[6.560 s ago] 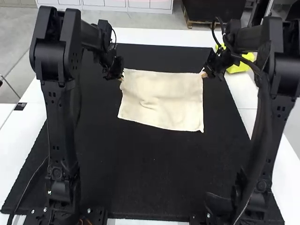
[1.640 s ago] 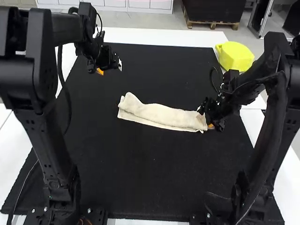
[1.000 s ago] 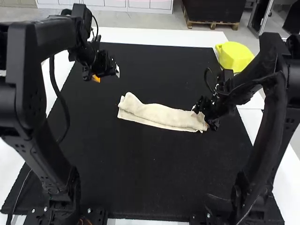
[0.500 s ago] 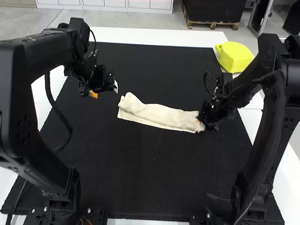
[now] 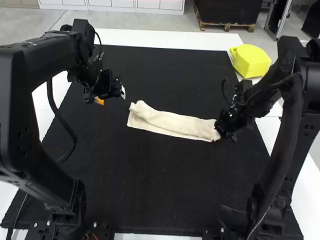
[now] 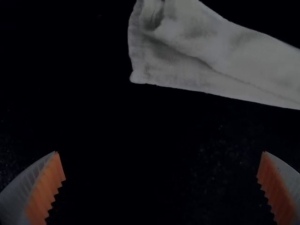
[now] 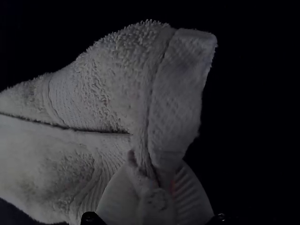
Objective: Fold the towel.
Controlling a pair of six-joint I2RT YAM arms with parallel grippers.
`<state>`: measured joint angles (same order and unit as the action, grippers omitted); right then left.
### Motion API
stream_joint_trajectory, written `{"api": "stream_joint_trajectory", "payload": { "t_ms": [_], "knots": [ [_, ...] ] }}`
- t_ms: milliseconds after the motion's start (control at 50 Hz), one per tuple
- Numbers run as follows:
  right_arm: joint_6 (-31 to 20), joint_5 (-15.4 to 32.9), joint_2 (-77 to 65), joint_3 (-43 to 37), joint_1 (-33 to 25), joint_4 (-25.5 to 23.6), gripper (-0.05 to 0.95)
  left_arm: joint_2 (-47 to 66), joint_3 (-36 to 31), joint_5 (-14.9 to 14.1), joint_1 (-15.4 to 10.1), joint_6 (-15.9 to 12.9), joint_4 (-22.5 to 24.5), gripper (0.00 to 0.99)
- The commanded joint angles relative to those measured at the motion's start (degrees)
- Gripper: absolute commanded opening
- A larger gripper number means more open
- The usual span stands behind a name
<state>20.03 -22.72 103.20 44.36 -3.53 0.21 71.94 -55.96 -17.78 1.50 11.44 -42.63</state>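
While the left pincer (image 5: 111, 96) gapes wide, the right pincer (image 5: 220, 131) grips the towel (image 5: 172, 122).

A robotics lab, showing two robot arms (image 5: 20, 115) over black matting (image 5: 160, 185)

open mat (image 5: 165, 195) beside towel (image 5: 175, 124), right gripper (image 5: 223, 129) apparently blocking one end
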Motion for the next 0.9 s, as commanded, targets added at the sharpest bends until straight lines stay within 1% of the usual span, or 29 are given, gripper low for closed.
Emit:
{"api": "stream_joint_trajectory", "payload": {
  "t_ms": [0, 280, 360, 440, 500, 680, 760, 880],
  "knots": [
    [-3.24, 1.19, 0.34, 1.87, -4.73, -0.3, -0.02, -1.45, 0.07, -0.59, 0.26, 0.25, 0.27, 0.972],
    [-6.85, 1.27, 0.34, 4.33, -10.88, -0.91, -0.02, -1.54, -0.29, -0.59, 0.17, 0.25, 0.44, 0.972],
    [-7.73, 1.27, 0.25, 5.12, -11.24, -2.67, -0.02, -1.63, -0.29, -0.59, 0.17, 0.25, 0.53, 0.972],
    [-7.55, 1.1, -0.45, 6.53, -10.01, -6.1, -0.02, -1.63, -0.37, -0.59, 0.17, 0.25, 0.53, 0.972],
    [-6.76, 1.01, -1.51, 7.41, -7.98, -7.68, -0.02, -1.63, -0.37, -0.68, 0.17, 0.25, 0.62, 0.972],
    [-0.61, 0.66, -4.06, 8.9, 1.68, -7.68, -0.02, -1.98, -0.46, -0.85, 0.17, 0.25, 0.71, 0.972],
    [2.2, 0.66, -4.23, 9.52, 6.43, -7.24, -0.02, -2.07, -0.64, -0.85, 0.17, 0.25, 0.71, 0.972],
    [5.46, 0.57, -4.06, 9.87, 11.79, -5.57, -0.02, -2.24, -0.9, -0.85, 0.17, 0.25, 0.71, 0.972]
  ]
}}
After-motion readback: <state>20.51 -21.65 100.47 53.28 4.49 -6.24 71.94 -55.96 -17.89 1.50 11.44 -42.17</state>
